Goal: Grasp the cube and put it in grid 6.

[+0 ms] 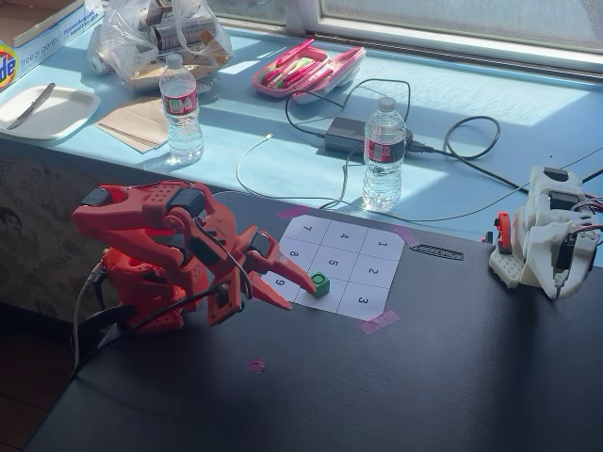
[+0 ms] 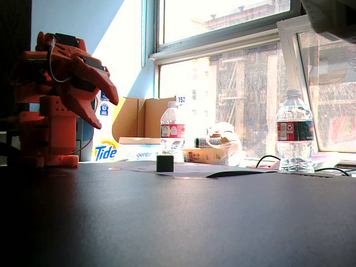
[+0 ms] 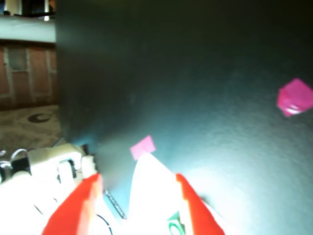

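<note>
The green cube [image 1: 320, 282] sits on the numbered paper sheet [image 1: 377, 247], on the cell between "9" and "3". That is grid 6 [image 1: 332, 301], and the cube hides its digit. My red gripper [image 1: 300, 296] is open and empty, with its fingertips just left of the cube. In a fixed view from table level the gripper [image 2: 105, 108] hangs above and left of the cube [image 2: 164, 162], apart from it. In the wrist view the gripper [image 3: 137, 181] frames white paper, and the cube [image 3: 173, 228] shows at the bottom edge beside the right finger [image 3: 188, 205].
Two water bottles [image 1: 383, 151] [image 1: 181, 108], a power brick with cables [image 1: 345, 135] and a pink case [image 1: 306, 68] lie behind the black table. A white arm [image 1: 546, 235] stands at the right. Pink tape marks [image 1: 256, 365] [image 3: 295, 98] dot the table.
</note>
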